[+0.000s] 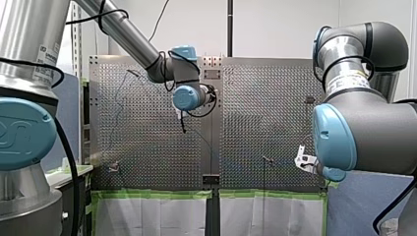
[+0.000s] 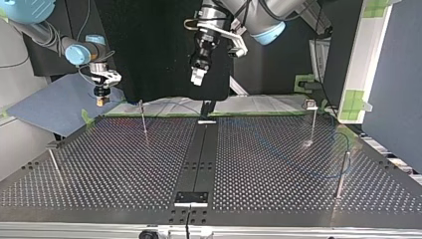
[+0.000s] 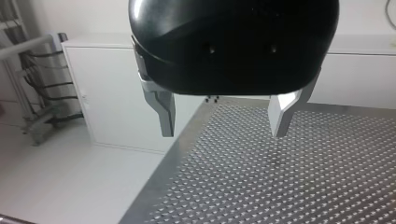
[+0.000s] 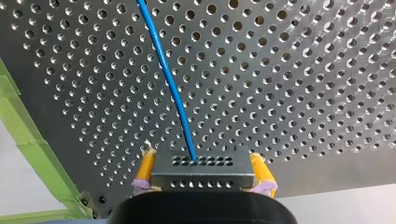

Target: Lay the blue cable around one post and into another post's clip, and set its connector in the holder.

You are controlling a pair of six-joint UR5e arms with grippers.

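In the right wrist view my right gripper is shut on a dark grey connector block, gripped between its yellow pads. The blue cable leaves the block's top and runs away over the perforated table. At the top view's left, the same gripper hangs near the table's far corner. My left gripper stands open with nothing between its metal fingers. It hangs high over the table's middle. Thin posts stand upright on the table, and another carries a small head.
A dark centre strip splits the table, with a small black plate at its near end in the top view. A fourth post stands at that view's left. Green tape lines the table edge beside my right gripper.
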